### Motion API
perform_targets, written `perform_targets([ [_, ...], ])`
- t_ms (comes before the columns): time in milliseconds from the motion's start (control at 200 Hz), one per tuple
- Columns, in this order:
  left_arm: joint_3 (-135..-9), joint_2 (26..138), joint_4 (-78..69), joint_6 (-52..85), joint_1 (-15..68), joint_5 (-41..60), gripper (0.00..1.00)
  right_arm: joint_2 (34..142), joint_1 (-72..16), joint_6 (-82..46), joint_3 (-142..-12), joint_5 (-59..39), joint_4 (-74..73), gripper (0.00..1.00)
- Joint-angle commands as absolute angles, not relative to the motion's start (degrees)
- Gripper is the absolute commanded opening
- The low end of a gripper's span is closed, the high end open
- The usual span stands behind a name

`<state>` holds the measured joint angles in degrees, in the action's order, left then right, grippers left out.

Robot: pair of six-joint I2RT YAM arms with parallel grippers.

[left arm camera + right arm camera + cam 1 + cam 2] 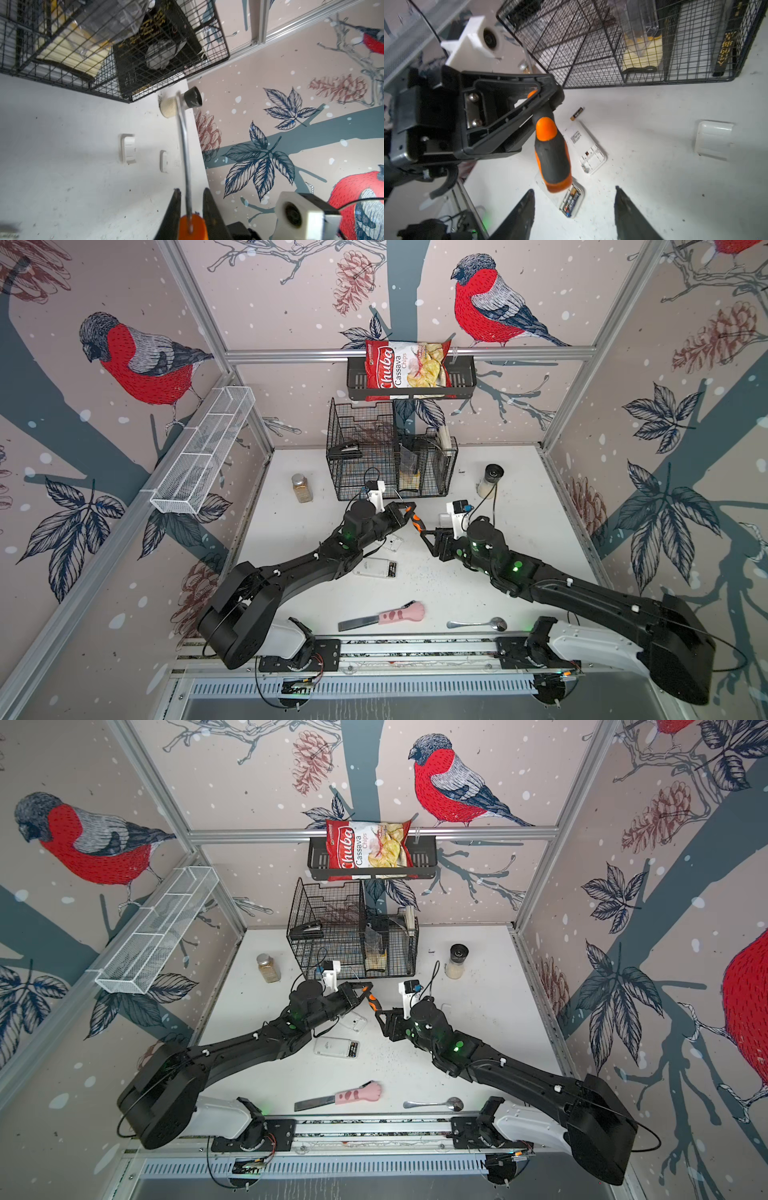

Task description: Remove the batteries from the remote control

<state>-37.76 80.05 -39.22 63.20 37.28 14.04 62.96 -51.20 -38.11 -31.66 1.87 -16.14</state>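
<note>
My left gripper (408, 509) (191, 190) is shut on the front of the orange-and-black screwdriver (417, 523) (551, 153); the shaft sticks out past its fingertips. My right gripper (428, 542) (574, 188) stands open just behind the handle's butt and touches nothing. Below them a white remote control (372, 568) (546, 185) lies face down, with batteries (391, 569) (572, 200) in its open compartment. A second remote (392, 542) (588, 149) has an empty compartment. A loose battery (577, 113) lies beside it.
A white battery cover (713, 139) lies right of the remotes. The black wire basket (390, 456) stands close behind the grippers, a spice jar (302, 488) to its left and a black-lidded jar (490, 481) to its right. A pink-handled knife (386, 616) and a spoon (478, 623) lie near the front.
</note>
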Motion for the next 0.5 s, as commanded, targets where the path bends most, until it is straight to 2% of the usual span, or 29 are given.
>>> perform_targets([
  [0,-37.47,80.3,-48.06,65.47,37.0,14.41,0.0,62.75,-50.64,-46.07,-29.38,-0.14,-32.41,0.57],
  [255,-36.87,81.52,-51.98,67.68,37.26,14.66,0.0,66.73,-49.4,-47.84,-30.15,-5.08,-39.03,0.53],
  [495,-36.73,81.73,-53.79,68.38,38.17,13.88,0.0,70.2,-48.59,-49.73,-30.39,-6.85,-44.25,0.46],
])
